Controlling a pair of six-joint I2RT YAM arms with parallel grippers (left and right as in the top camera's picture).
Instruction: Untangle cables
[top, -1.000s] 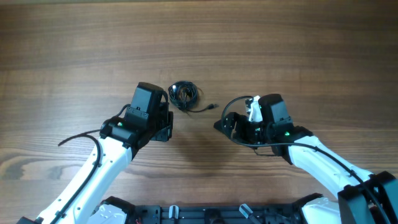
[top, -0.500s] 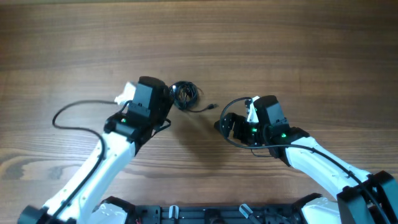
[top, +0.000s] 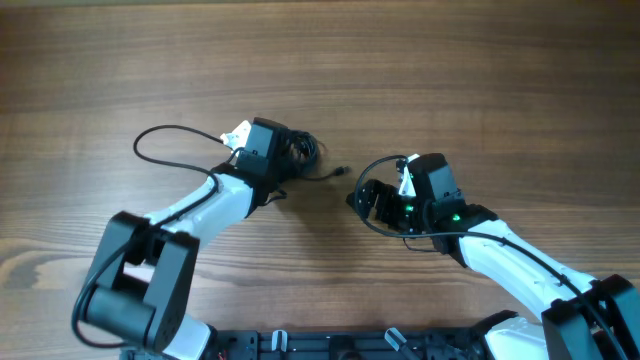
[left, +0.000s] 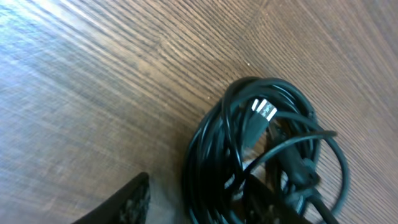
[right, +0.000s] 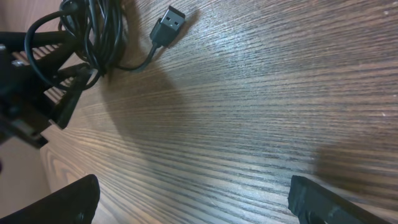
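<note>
The cables (top: 303, 148) lie as one small black coiled bundle on the wooden table, with one cord trailing right to a USB plug (top: 343, 171). My left gripper (top: 283, 163) is open at the bundle's left edge. In the left wrist view the bundle (left: 267, 149) fills the right half, and the fingers (left: 199, 205) straddle its near strands. My right gripper (top: 355, 198) is open and empty, a little to the right of the plug. The right wrist view shows its fingers (right: 199, 202) wide apart over bare wood, with the plug (right: 169, 23) and bundle (right: 93, 31) beyond.
The left arm's own thicker black wire (top: 160, 135) loops out over the table to the left. The wooden table (top: 450, 70) extends far and to both sides. A black base rail (top: 330, 345) runs along the near edge.
My left arm has swung forward and to the right, turning its wrist, and its gripper has reached the bundle. Its own wire has swung forward and a little to the right. The right arm has barely moved.
</note>
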